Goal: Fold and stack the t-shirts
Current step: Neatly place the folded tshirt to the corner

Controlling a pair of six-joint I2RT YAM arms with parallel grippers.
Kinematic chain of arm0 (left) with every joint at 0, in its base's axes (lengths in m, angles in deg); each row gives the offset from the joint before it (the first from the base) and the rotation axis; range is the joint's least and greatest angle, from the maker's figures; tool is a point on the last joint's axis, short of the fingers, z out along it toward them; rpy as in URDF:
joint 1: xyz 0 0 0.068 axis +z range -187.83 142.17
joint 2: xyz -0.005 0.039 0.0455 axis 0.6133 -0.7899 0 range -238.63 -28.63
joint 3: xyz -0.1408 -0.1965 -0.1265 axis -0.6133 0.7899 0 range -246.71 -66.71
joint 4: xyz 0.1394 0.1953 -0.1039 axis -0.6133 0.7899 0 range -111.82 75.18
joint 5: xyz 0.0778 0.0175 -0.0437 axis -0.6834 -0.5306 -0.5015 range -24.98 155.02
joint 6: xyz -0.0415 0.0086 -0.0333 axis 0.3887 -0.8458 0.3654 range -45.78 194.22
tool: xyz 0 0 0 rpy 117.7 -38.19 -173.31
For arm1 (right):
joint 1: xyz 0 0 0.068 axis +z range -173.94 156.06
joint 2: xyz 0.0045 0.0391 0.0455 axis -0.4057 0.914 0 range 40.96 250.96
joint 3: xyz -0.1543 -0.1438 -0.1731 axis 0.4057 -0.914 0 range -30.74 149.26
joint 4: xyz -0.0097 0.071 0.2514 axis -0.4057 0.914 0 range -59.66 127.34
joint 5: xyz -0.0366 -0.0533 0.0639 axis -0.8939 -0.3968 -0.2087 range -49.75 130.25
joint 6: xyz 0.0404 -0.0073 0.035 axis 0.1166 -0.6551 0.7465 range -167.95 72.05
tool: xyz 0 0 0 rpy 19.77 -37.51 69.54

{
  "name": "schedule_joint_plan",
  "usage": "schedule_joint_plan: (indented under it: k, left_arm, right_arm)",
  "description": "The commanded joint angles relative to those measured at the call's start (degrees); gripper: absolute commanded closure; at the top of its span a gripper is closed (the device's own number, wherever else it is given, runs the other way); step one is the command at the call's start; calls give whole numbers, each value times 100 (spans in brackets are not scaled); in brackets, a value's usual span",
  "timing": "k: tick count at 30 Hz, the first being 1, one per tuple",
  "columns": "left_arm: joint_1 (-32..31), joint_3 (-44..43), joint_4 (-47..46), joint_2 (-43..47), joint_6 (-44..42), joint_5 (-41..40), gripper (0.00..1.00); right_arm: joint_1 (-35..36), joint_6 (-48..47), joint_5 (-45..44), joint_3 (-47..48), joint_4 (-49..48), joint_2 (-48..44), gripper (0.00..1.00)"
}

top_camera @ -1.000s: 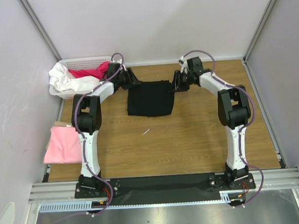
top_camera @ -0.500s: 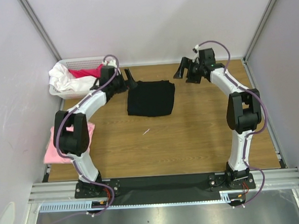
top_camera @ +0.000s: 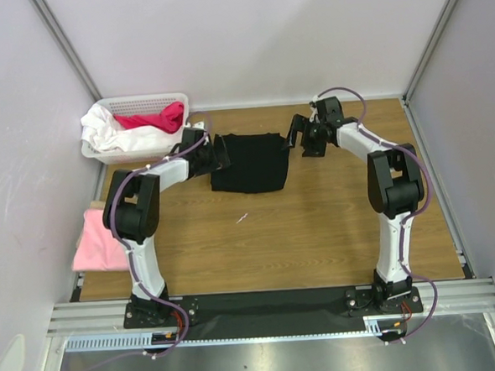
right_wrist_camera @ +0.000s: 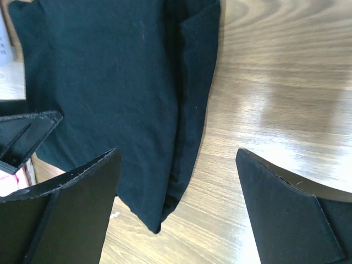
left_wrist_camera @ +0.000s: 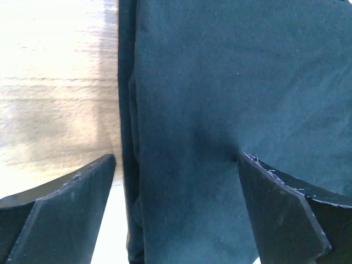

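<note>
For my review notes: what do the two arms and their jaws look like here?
Both the left arm and right arm have white links with bulky black joints and black bases. A thin purple cable loops along each. The jaws are matte black, flat and wedge-shaped, with slightly scuffed edges.

I am looking down on a wooden counter (top_camera: 318, 232), its light brown grain running side to side and catching soft glare from lighting overhead. Pale grey-lilac walls are closing it in: a back wall (top_camera: 255, 42), a left wall (top_camera: 15, 166) and a right wall (top_camera: 481, 163). Slim metal posts (top_camera: 64, 49) are slanting up in both back corners. Along the near edge a silver rail (top_camera: 456, 292) is running beside a black mat (top_camera: 272, 312), and a brushed steel sheet (top_camera: 275, 360) is lying below them.
</note>
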Motion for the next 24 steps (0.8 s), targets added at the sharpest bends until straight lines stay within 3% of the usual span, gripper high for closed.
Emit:
schedule_joint_plan:
  k: [1, 6, 9, 15, 16, 19, 24]
  left_arm:
    - [-14, 160, -598, -120, 307, 123, 2]
    - [-75, 407, -793, -269, 623, 211, 11]
    - [-119, 433, -898, -419, 711, 228, 22]
    - [-137, 451, -951, -533, 773, 220, 62]
    - [-154, 460, -942, -525, 756, 185, 75]
    - [-181, 407, -741, -490, 677, 18, 100]
    - [-338, 590, -188, -16, 108, -166, 99]
  right_arm:
    - [63, 115, -18, 103, -210, 102, 9]
    - [63, 142, -27, 85, -219, 93, 10]
    - [63, 107, -123, 76, -123, -3, 11]
    - [-16, 28, -422, 6, 115, -469, 11]
    - [-86, 54, -475, 6, 159, -522, 11]
    - [-235, 116, -475, -38, 247, -776, 11]
    - [-323, -86, -764, -47, 510, -1286, 11]
